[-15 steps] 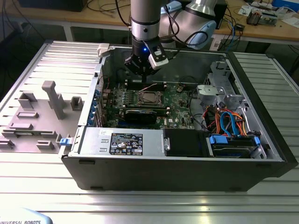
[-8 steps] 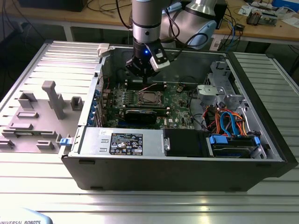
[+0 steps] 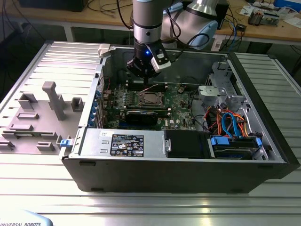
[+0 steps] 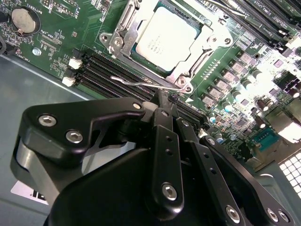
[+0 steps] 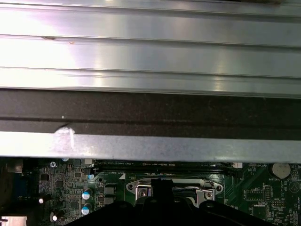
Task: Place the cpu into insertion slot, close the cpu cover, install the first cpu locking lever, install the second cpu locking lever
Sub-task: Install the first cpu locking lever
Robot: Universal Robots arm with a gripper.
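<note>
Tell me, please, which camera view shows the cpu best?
The second wrist view: the cpu lies unobstructed in its socket, framed by the metal cover. In the exterior view it is a small square. The first wrist view shows the cover's edge.

I'm working in an electronics lab: an opened computer case (image 3: 188, 155) lies on a ribbed metal table (image 3: 141, 207), cluttered wooden workbenches (image 3: 263, 26) behind.

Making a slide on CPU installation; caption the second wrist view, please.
Cpu seated in its socket under the closed cpu cover, with the tool beside a wire locking lever.
</note>
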